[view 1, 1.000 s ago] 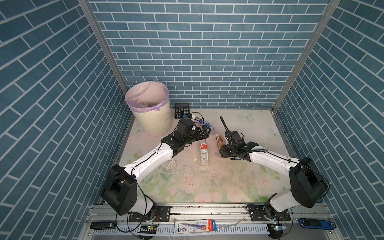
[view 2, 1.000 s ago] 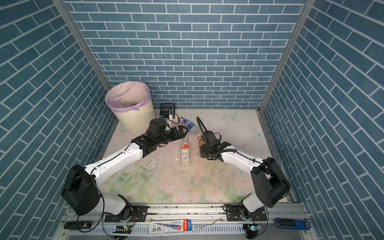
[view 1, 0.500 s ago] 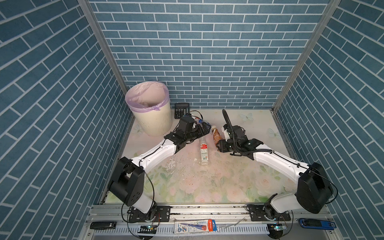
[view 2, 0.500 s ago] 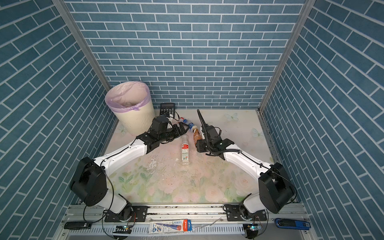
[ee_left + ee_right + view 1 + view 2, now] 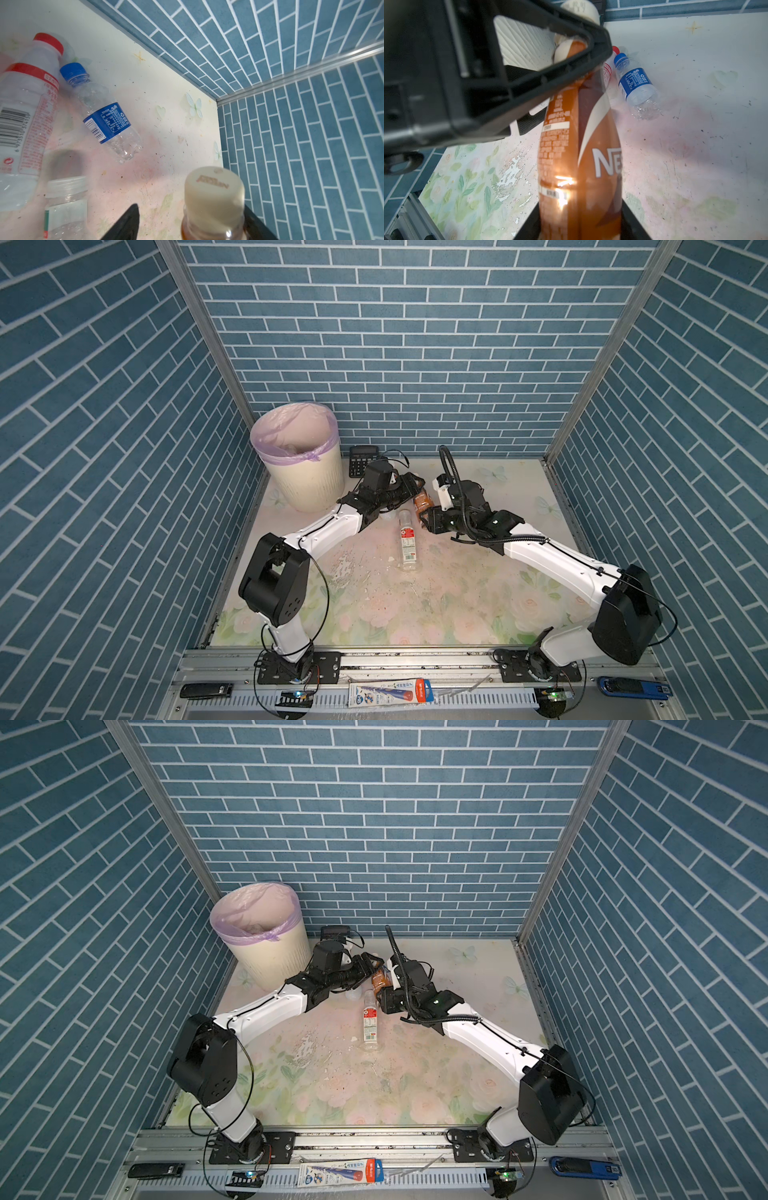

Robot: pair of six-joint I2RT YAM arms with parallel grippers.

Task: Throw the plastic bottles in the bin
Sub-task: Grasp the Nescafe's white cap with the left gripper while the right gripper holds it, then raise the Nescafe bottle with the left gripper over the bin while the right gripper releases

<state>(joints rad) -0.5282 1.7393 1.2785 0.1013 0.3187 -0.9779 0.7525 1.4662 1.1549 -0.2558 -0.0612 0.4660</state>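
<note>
The right gripper (image 5: pixel 581 228) is clamping the brown-amber plastic bottle (image 5: pixel 571 145) toward 12 o'clock, offering its cream cap (image 5: pixel 214 187) to the left gripper (image 5: pixel 191 226), jaws parted around it, probably for the cream ribbed bin (image 5: pixel 307 485) at 10 o'clock.

Bin (image 5: pixel 297 456) stands back left on the table (image 5: pixel 457 605), calculator (image 5: pixel 363 460) just right of it by the back wall (image 5: pixel 415 364). Centre, one long bottle (image 5: pixel 408 541) lies flat, neck rearward; a blue-capped bottle (image 5: pixel 423 502) just behind it, slightly right.
</note>
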